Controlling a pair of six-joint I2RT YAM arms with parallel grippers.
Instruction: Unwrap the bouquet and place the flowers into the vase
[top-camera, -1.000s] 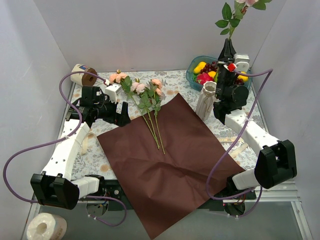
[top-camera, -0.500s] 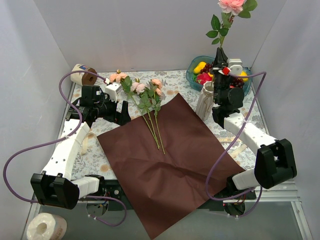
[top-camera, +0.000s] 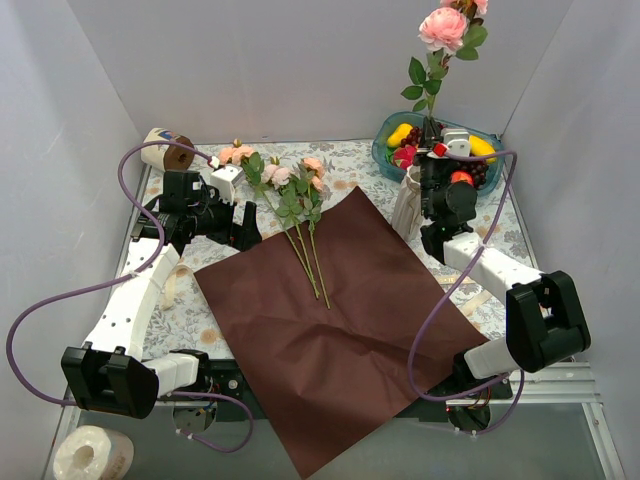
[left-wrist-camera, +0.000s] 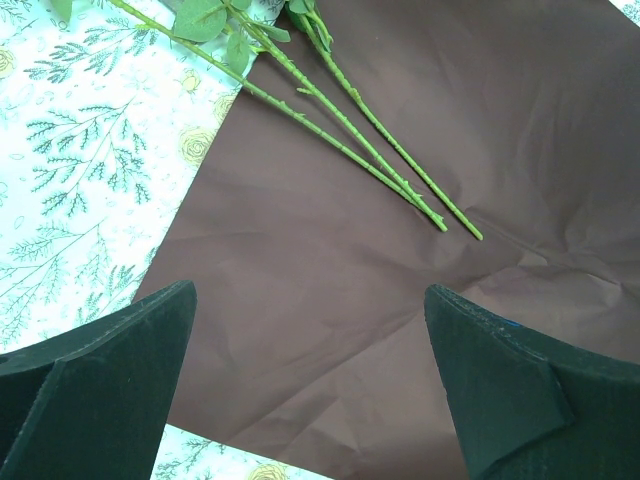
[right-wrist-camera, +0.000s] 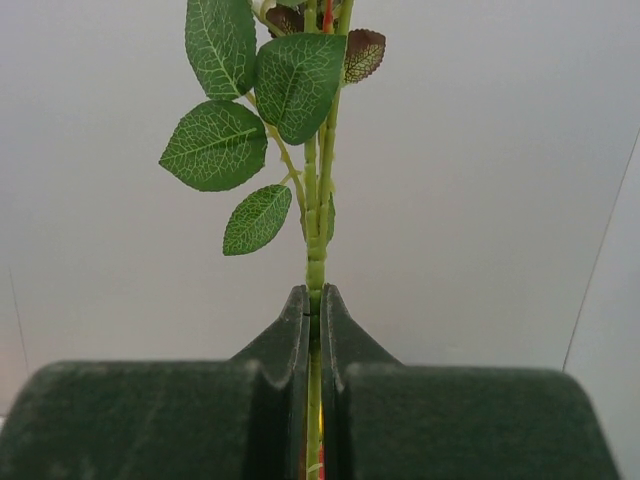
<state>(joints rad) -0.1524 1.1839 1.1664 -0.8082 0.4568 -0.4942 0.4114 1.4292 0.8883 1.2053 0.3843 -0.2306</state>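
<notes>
A: Starting from the left, what is seen?

B: The left gripper (left-wrist-camera: 309, 290) is held wide open over the dark red paper (top-camera: 340, 320). The flowers (top-camera: 285, 190) are laid on the table's (top-camera: 190, 310) far side, stems reaching onto that paper.

A: And at the right?

B: The vase (top-camera: 411, 200) is stood upright by the paper's far corner. One pink rose (top-camera: 440, 28) is clamped by its stem in the closed right gripper (right-wrist-camera: 314, 292), held upright above the vase.

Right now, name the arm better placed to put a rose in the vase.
Right. The right gripper is shut on an upright rose close to the vase; the left gripper hangs open and empty over the paper.
</notes>
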